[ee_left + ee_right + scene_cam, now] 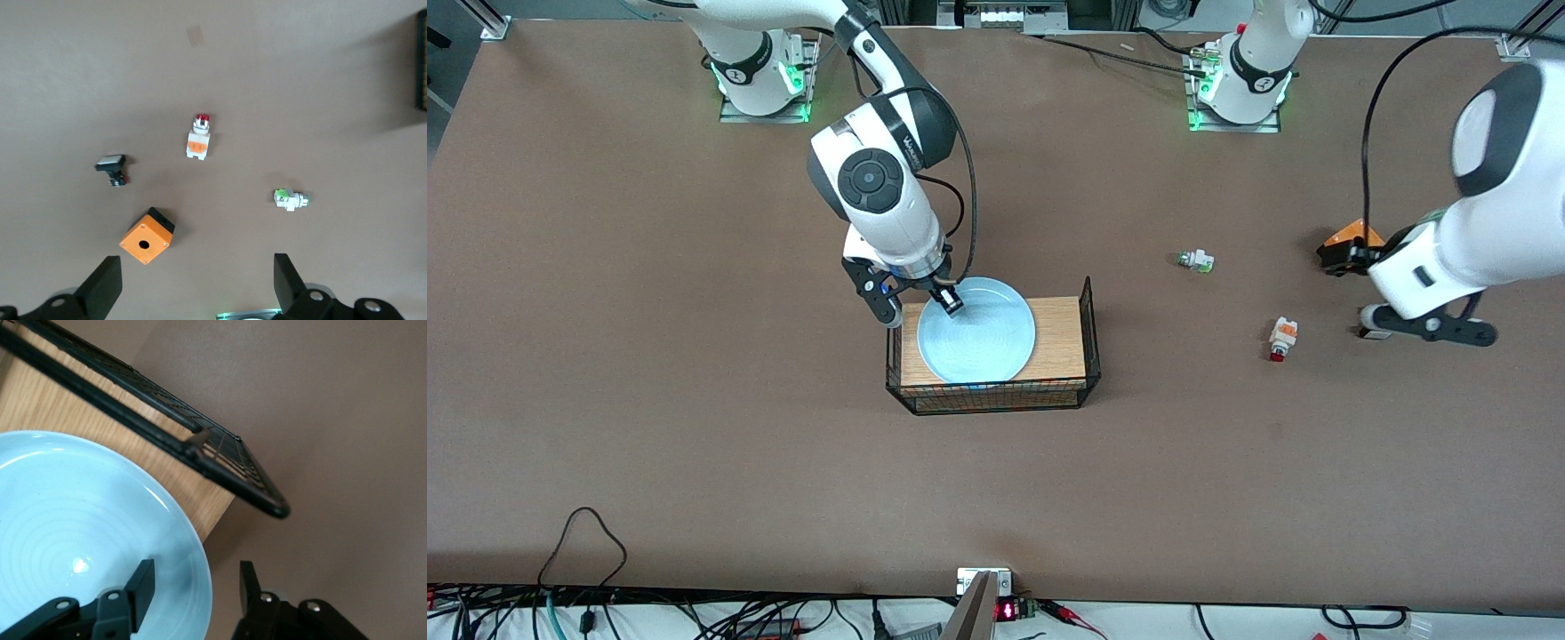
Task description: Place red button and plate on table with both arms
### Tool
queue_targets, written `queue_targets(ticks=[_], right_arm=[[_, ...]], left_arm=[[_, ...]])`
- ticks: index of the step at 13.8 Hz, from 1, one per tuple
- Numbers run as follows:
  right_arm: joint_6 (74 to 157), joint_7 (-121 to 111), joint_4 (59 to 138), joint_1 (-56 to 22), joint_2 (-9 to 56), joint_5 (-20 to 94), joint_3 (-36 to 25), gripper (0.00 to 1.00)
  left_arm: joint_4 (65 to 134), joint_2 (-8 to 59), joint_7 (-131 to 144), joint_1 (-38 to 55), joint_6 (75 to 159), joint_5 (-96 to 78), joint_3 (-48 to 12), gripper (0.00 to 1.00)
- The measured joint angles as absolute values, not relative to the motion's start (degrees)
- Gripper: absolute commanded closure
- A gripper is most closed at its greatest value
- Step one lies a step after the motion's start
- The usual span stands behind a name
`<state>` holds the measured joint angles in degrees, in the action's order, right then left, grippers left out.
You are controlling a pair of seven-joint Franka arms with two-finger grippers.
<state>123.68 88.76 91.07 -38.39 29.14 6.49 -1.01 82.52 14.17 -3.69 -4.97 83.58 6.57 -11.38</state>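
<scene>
Two arms, glossy white shells with dark grey to black joint bands. Right arm: round black cap on the wrist housing, small dark lettering on the band above it, black cable looping alongside. Left arm: black cable arcing to the wrist. Bases: white, on metal plates, green lights lit. Right tool (919,303): black fingers, silver screws. Left tool (193,283): black wedge-shaped fingers, silver screws.

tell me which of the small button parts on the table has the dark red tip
The red button: white body, orange middle block, dark red tip, lying nearest the front camera. The green-tipped part lies farther from it; the black-and-white part has only a small red bit on its stem.
</scene>
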Motion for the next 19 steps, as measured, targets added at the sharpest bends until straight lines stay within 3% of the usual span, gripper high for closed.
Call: queue_targets(ticks=[2,4,6,8,13,19], right_arm=[[123.7,88.8,91.0,-38.4,29.1,6.5,-1.0,0.92],[123.6,88.7,91.0,-38.4,29.1,6.5,-1.0,1.0],[123.5,87.6,90.7,-38.4,29.0,6.5,-1.0,1.0],[123.4,85.8,90.6,-38.4,28.9,6.5,-1.0,1.0],[120.7,84.9,89.6,-38.5,26.4,6.5,-1.1,1.0],[108.1,84.9,85.5,-38.4,19.7,11.0,-1.4,1.0]], left_arm=[[82.2,11.0,-2.6,-5.0,83.7,6.1,-11.1,0.0],[87.9,5.4,-1.9,-4.8,89.8,5.4,-9.9,0.0],[97.8,-1.0,-1.6,-3.2,97.0,4.2,-7.4,0.0],[102.3,-3.4,-1.4,-0.9,99.1,3.9,-4.3,0.0],[102.9,-3.6,-1.3,-0.1,98.5,3.8,-3.4,0.0],[102.3,-3.6,-1.1,0.2,97.6,3.8,-3.4,0.0]])
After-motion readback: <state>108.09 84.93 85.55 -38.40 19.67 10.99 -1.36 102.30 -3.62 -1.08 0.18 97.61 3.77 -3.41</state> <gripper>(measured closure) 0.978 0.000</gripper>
